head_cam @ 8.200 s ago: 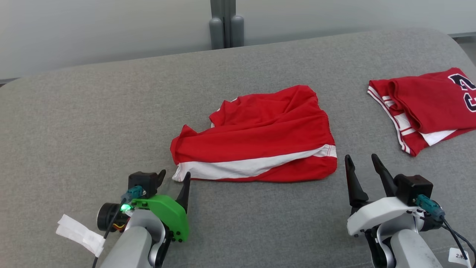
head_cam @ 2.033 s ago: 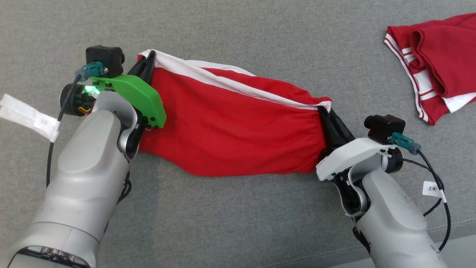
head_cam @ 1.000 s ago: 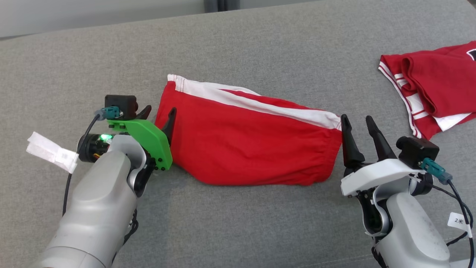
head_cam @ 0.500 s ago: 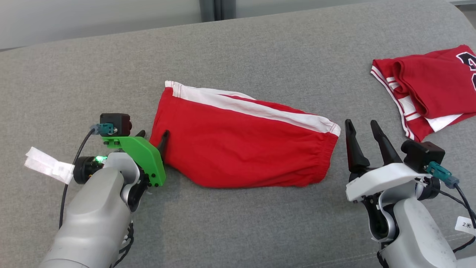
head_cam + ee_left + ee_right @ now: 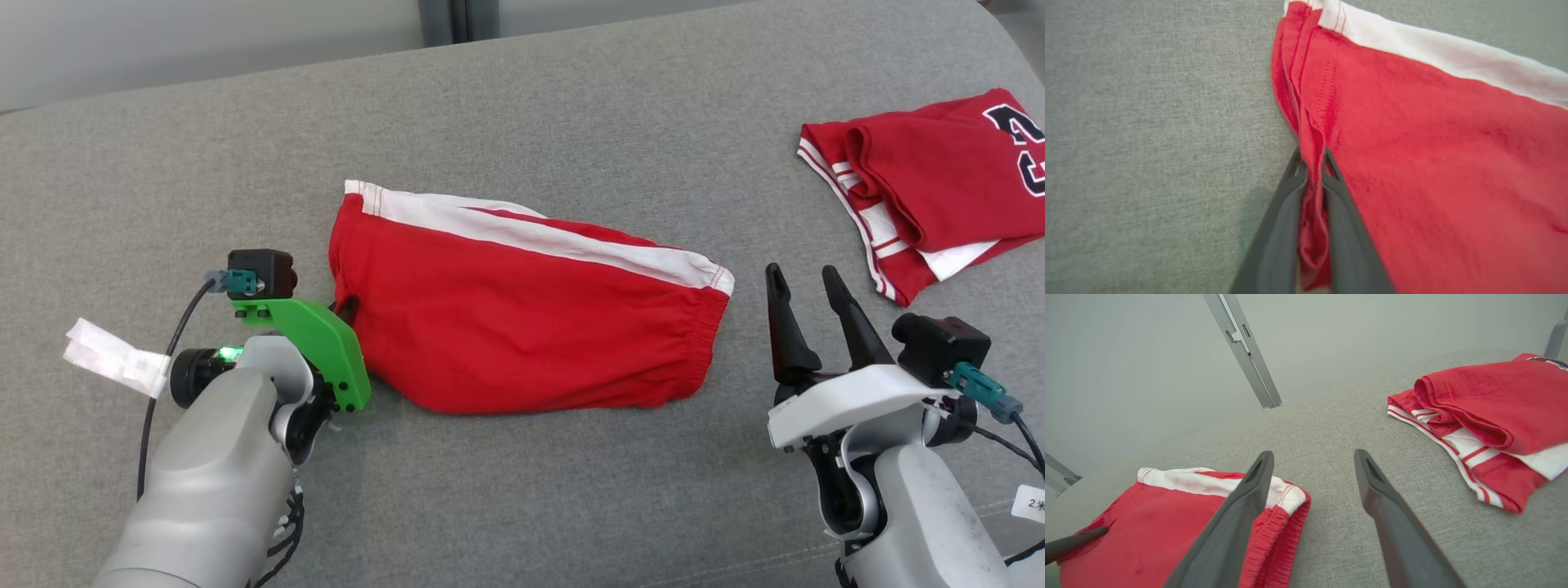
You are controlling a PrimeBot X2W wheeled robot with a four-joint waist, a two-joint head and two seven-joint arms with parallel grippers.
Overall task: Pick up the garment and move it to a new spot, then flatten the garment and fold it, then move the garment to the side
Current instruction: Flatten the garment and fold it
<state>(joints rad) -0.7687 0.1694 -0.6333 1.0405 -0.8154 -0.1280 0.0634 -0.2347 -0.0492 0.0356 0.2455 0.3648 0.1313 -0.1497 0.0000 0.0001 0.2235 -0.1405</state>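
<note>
Left claw (image 5: pixel 349 305): jaws pinched nearly together on side hem of red garment (image 5: pixel 531 327), ridge of cloth squeezed in between (clearest in left wrist view). I grip at the very edge, low against grey cushion (image 5: pixel 522 106), likely so this side can be lifted over for fold. Right claw (image 5: pixel 804 282): spread wide, empty, poised just beside elastic waistband end, not touching cloth. Garment lies spread mid-cushion, white stripe along far edge. Folded red jersey (image 5: pixel 939 180) well apart, at right.

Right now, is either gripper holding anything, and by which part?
The left gripper is shut on the red shorts, pinching a fold of cloth at their left edge. The right gripper is open beside the other end, holding nothing.
</note>
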